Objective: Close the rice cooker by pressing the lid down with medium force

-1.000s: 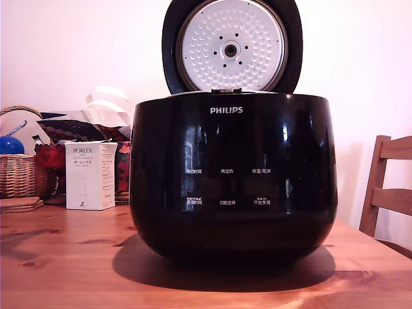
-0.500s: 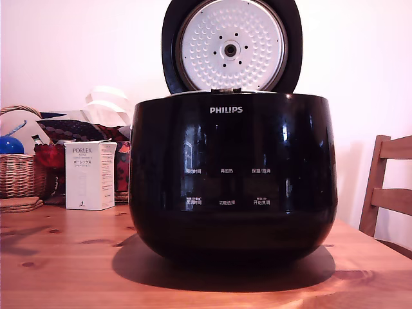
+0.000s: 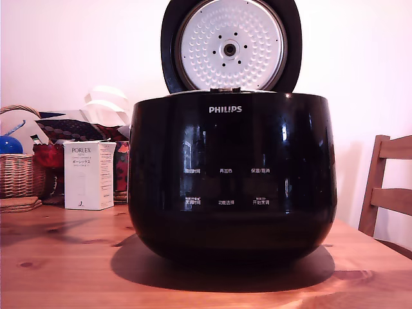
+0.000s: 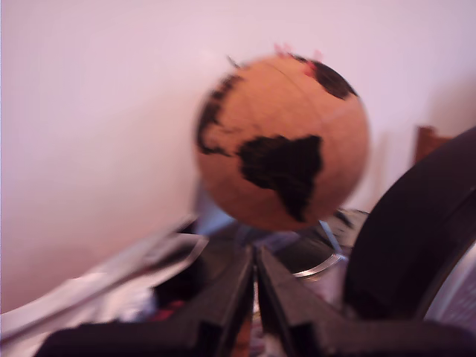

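On the wooden worktop [image 3: 64, 257], nearest the exterior camera, stands the rice cooker [image 3: 232, 180], a broad glossy black pot with the white PHILIPS logo and two rows of small white button labels on its front, throwing a dark shadow on the wood around its base. Its lid [image 3: 231, 45] stands open and upright at the back rim, the dimpled silver inner plate facing the camera, with small holes ringed about a centre hub. Behind the cooker, toward the exterior view's left, a white PORLEX box [image 3: 89, 175] stands on the worktop, with a wicker basket [image 3: 22, 174] further left that holds a blue ball [image 3: 9, 144], and red and dark patterned cloth and crumpled white paper behind the box. At the exterior view's right edge part of a wooden chair [image 3: 386, 187] shows against the pale wall. The arm does not appear in this view. In the blurred wrist view, the hand [image 4: 255, 297] has its two black fingers pressed together with only a hairline gap, holding nothing. Beside it curves the black edge of the lid [image 4: 416, 245], and beyond hangs an orange-brown globe [image 4: 282, 141] with black continents before the wall.
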Tool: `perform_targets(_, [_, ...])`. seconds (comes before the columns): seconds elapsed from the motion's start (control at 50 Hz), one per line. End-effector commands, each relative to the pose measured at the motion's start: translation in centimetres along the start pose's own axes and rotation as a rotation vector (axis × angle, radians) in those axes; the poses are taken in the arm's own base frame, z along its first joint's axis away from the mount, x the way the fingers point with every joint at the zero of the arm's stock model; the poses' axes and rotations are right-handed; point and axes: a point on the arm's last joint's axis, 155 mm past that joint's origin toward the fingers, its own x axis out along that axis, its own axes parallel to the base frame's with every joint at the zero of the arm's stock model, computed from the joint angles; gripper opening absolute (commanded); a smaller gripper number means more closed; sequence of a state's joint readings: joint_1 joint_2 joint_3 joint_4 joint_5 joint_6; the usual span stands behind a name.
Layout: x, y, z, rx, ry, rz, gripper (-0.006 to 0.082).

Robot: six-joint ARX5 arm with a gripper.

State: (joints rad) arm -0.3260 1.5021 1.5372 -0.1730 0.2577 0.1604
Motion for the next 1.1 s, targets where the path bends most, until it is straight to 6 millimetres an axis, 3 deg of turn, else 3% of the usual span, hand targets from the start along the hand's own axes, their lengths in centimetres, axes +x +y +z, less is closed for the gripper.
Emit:
perform_targets(0.0, [0.4, -0.1, 1.1, 0.005, -0.011, -0.025, -0.0023])
perform_targets(0.28, [4.0, -1.6, 1.0, -0.057, 0.038, -0.169, -0.0023])
perform_targets(0.58, [6.5, -3.0, 0.8, -0.173, 0.050, -0.290, -0.0023])
perform_targets(0.8, [7.6, -4.2, -0.1, -0.265, 0.075, -0.370, -0.0023])
perform_targets(1.08, [7.2, -5.8, -1.2, -0.336, 0.129, -0.457, -0.0023])
